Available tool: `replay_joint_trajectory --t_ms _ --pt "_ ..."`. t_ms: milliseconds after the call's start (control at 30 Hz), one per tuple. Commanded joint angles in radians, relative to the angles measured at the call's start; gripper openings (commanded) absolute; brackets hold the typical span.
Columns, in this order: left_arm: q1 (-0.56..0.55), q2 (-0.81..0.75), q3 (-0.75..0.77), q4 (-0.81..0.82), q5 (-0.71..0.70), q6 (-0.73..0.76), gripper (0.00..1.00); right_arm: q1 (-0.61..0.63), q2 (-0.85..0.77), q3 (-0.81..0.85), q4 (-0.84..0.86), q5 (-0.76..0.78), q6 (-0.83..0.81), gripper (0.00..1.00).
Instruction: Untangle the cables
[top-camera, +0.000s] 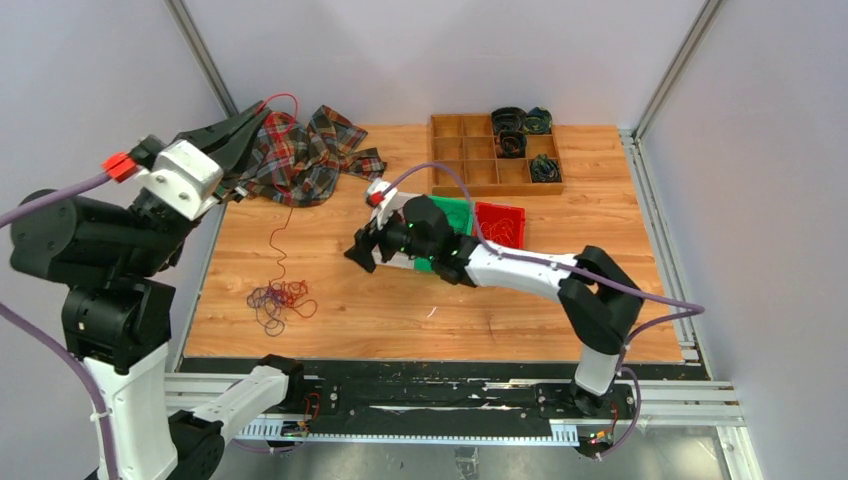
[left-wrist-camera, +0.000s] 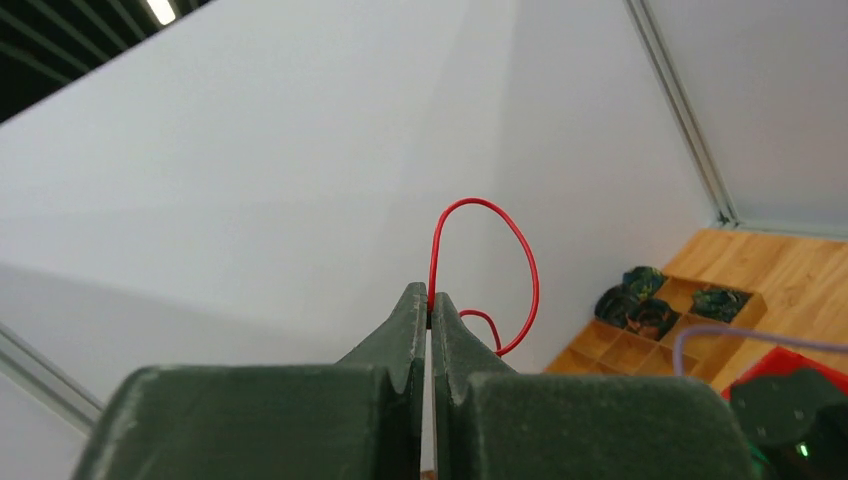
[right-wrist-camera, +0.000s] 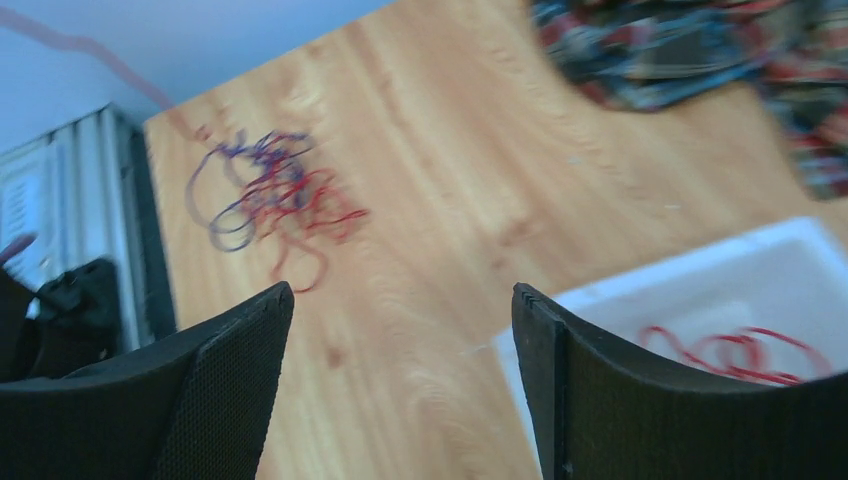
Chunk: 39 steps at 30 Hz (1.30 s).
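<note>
My left gripper (top-camera: 262, 108) is raised high over the table's far left and shut on a thin red cable (top-camera: 277, 240). In the left wrist view the cable (left-wrist-camera: 527, 262) loops up out of the closed tips (left-wrist-camera: 430, 295). The cable hangs down to a tangle of red and purple cables (top-camera: 280, 300) on the wooden table. My right gripper (top-camera: 358, 252) is open and empty, low over the table's middle, to the right of the tangle. In the right wrist view its tips (right-wrist-camera: 400, 300) are spread wide, with the tangle (right-wrist-camera: 265, 190) ahead on the left.
A plaid cloth (top-camera: 300, 155) lies at the back left. A wooden compartment box (top-camera: 470, 165) at the back holds coiled cables (top-camera: 510, 120). A green tray (top-camera: 455, 215) and a red tray (top-camera: 500, 222) sit under the right arm. A white tray (right-wrist-camera: 700, 290) holds a red cable (right-wrist-camera: 740, 350).
</note>
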Motion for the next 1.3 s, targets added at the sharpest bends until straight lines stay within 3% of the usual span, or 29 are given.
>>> replay_joint_trajectory --t_ms 0,300,433,533,733,933,1133,1267 --pt "-0.005 0.009 0.068 0.067 0.025 -0.028 0.00 0.116 0.094 0.007 0.067 -0.112 -0.065 0.80" --pt "-0.005 0.018 0.113 0.077 0.014 -0.028 0.00 0.199 0.340 0.176 0.105 -0.181 -0.052 0.82" --pt "-0.005 0.030 0.147 0.059 0.012 -0.028 0.00 0.212 0.408 0.251 0.078 -0.109 -0.037 0.77" --pt "-0.005 0.025 0.145 0.064 0.012 -0.028 0.00 0.210 0.425 0.261 0.072 -0.008 -0.025 0.60" --pt "-0.005 0.021 0.153 0.066 0.005 -0.012 0.00 0.201 0.409 0.229 0.039 0.069 -0.015 0.02" --pt "-0.005 -0.032 0.018 0.047 -0.043 0.100 0.00 0.145 0.236 0.037 0.075 0.077 0.044 0.01" --pt "-0.005 -0.133 -0.356 -0.019 -0.207 0.269 0.01 0.057 0.064 -0.181 0.142 0.019 0.182 0.01" --pt "-0.005 -0.153 -0.573 -0.081 -0.289 0.311 0.01 0.052 0.016 -0.230 0.121 -0.014 0.204 0.01"
